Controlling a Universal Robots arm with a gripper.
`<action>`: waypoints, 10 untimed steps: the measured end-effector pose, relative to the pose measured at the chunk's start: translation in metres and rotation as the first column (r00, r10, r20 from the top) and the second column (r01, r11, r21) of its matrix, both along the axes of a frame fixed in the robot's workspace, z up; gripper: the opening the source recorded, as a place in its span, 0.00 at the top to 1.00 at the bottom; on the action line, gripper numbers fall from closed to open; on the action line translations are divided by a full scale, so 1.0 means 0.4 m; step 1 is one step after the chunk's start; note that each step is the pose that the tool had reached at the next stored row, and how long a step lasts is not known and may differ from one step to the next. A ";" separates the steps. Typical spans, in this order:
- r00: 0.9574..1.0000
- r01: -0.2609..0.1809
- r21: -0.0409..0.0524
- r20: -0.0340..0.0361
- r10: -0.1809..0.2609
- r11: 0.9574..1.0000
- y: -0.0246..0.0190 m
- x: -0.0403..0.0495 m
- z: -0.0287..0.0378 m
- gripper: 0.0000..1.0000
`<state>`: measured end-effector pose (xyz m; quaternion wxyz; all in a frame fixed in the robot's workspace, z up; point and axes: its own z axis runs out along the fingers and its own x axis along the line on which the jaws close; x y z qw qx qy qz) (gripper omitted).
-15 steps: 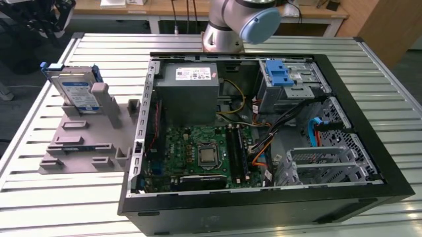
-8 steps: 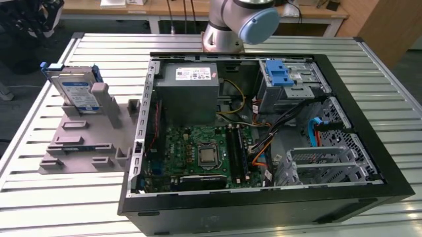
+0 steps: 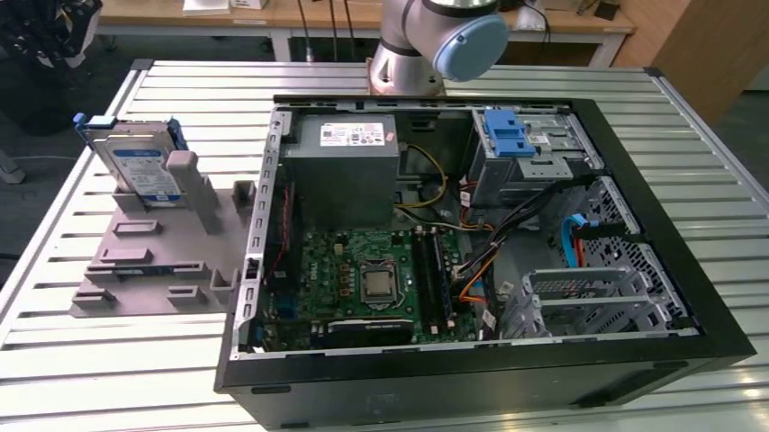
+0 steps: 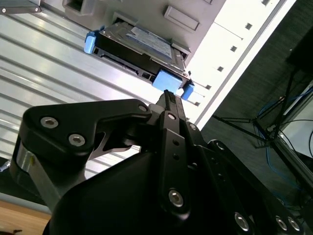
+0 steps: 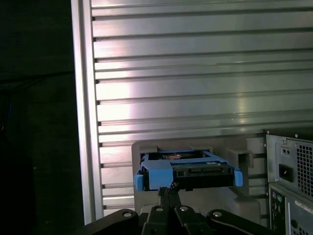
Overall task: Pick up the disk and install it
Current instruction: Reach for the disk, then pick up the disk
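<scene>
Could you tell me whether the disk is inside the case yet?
Out: the silver, blue-railed disk stands upright in the grey holder, outside the black case.

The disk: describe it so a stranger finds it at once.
Find the open computer case; on the exterior view's left lies a grey fixture. The disk stands on edge at its far end, the one silver piece with blue rails.
</scene>
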<state>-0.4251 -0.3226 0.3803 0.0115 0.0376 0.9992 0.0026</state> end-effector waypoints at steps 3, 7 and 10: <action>1.000 0.000 0.000 0.000 0.000 1.000 0.000 0.000 0.000 0.89; 1.000 0.000 0.000 0.000 0.000 1.000 0.000 -0.001 0.000 0.89; 1.000 -0.012 0.000 0.000 0.012 1.000 0.000 -0.002 0.000 0.89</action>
